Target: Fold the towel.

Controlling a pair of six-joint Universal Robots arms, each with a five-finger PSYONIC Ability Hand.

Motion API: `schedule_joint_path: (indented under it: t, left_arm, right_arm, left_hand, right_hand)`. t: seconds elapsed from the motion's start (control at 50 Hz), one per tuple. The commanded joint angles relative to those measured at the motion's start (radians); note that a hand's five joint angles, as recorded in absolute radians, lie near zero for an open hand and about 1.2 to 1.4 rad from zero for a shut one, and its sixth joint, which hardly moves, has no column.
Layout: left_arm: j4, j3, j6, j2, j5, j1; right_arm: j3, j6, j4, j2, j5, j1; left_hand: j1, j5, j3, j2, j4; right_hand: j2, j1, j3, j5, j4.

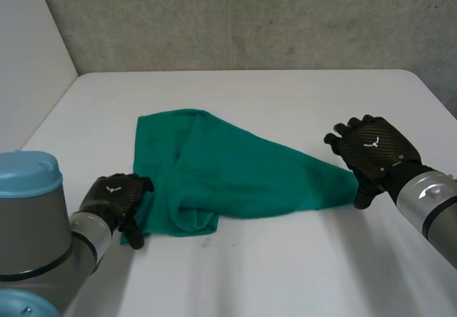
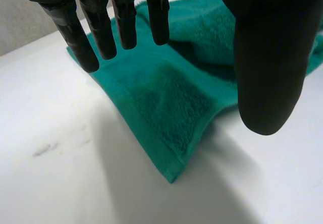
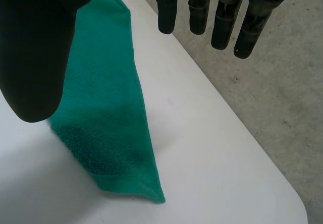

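A green towel [image 1: 228, 167] lies loosely bunched on the white table [image 1: 300, 267], with one corner drawn out to a point on the right. My left hand [image 1: 114, 197] is moving just above its near left corner. In the left wrist view the left hand [image 2: 267, 57] is open, fingers [image 2: 101, 27] straight and thumb apart, over the towel corner [image 2: 176, 108], which lies free on the table. My right hand [image 1: 373, 149] sits just beyond the pointed right corner. In its wrist view the right hand [image 3: 35, 47] is open above that corner [image 3: 106, 133], holding nothing.
A grey concrete wall [image 1: 250, 17] runs behind the table's far edge. The table's right edge [image 3: 252, 148] passes close beside my right hand, with grey floor beyond. Bare tabletop lies in front of the towel and behind it.
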Motion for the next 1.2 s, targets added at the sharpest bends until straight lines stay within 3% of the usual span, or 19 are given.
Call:
schedule_joint_path:
  t: [0.02, 0.2, 0.26, 0.28, 0.3, 0.32, 0.4, 0.52, 0.6, 0.7, 0.84, 0.94, 1.06, 1.2]
  left_arm:
    - [0.065, 0.013, 0.002, -0.071, 0.001, -0.003]
    - [0.092, 0.073, 0.005, -0.157, 0.000, -0.002]
    - [0.095, 0.093, 0.005, -0.179, 0.000, -0.002]
    - [0.098, 0.103, 0.005, -0.179, -0.002, -0.002]
    - [0.098, 0.104, 0.005, -0.179, -0.002, -0.002]
    - [0.101, 0.110, 0.005, -0.176, -0.002, 0.000]
    - [0.116, 0.142, 0.005, -0.114, -0.010, 0.018]
    - [0.108, 0.185, 0.003, 0.099, -0.007, 0.006]
    - [0.093, 0.216, 0.003, 0.232, -0.003, -0.017]
    - [0.053, 0.277, 0.002, 0.329, -0.002, -0.049]
    - [-0.034, 0.400, 0.000, 0.367, -0.007, -0.125]
    - [-0.060, 0.514, 0.002, 0.374, -0.011, -0.197]
    - [-0.060, 0.584, 0.000, 0.375, -0.014, -0.213]
    - [-0.057, 0.634, 0.000, 0.389, -0.069, -0.258]
  right_arm:
    - [0.014, 0.001, -0.026, 0.010, 0.001, 0.000]
    - [0.034, 0.001, -0.038, 0.027, 0.001, 0.001]
    - [0.037, 0.001, -0.046, 0.030, 0.001, 0.000]
    - [0.037, 0.003, -0.046, 0.030, 0.001, 0.000]
    - [0.037, 0.003, -0.046, 0.030, 0.002, -0.002]
    - [0.036, 0.004, -0.046, 0.030, 0.002, -0.002]
    - [0.034, 0.008, -0.050, 0.030, 0.001, -0.006]
    - [0.020, 0.056, -0.050, 0.029, 0.019, -0.011]
    - [0.002, 0.219, -0.036, 0.029, 0.024, -0.003]
    - [-0.024, 0.467, 0.029, 0.070, -0.028, 0.012]
    - [-0.030, 0.642, 0.092, 0.098, -0.166, 0.080]
    - [-0.044, 0.728, 0.065, 0.145, -0.179, 0.149]
    - [-0.090, 0.741, 0.020, 0.233, -0.151, 0.241]
    - [-0.183, 0.732, -0.044, 0.388, 0.037, 0.290]
  left_hand:
    - [0.073, 0.068, 0.072, 0.072, 0.068]
    - [0.207, 0.203, 0.206, 0.207, 0.203]
    - [0.497, 0.492, 0.496, 0.496, 0.493]
    - [0.870, 0.866, 0.869, 0.870, 0.866]
    - [0.874, 0.869, 0.873, 0.873, 0.870]
    - [1.054, 1.049, 1.053, 1.053, 1.049]
    - [1.056, 1.051, 1.055, 1.055, 1.051]
    - [1.056, 1.051, 1.055, 1.055, 1.051]
    - [1.056, 1.051, 1.055, 1.055, 1.051]
    - [1.056, 1.051, 1.055, 1.055, 1.051]
    - [1.056, 1.051, 1.055, 1.055, 1.051]
    - [1.056, 1.051, 1.055, 1.055, 1.051]
    - [1.056, 1.051, 1.055, 1.055, 1.051]
    - [1.056, 1.051, 1.055, 1.055, 1.051]
  right_hand:
    - [0.040, 0.063, 0.049, 0.041, 0.033]
    - [0.046, 0.069, 0.055, 0.047, 0.039]
    - [0.049, 0.072, 0.058, 0.050, 0.042]
    - [0.052, 0.075, 0.061, 0.053, 0.045]
    - [0.052, 0.075, 0.061, 0.053, 0.045]
    - [0.055, 0.077, 0.064, 0.056, 0.048]
    - [0.061, 0.083, 0.070, 0.062, 0.054]
    - [0.064, 0.086, 0.073, 0.065, 0.057]
    - [0.058, 0.080, 0.067, 0.059, 0.051]
    - [0.055, 0.077, 0.064, 0.056, 0.048]
    - [0.052, 0.075, 0.061, 0.053, 0.045]
    - [0.049, 0.072, 0.058, 0.050, 0.042]
    - [0.049, 0.072, 0.058, 0.050, 0.042]
    - [0.081, 0.104, 0.090, 0.082, 0.074]
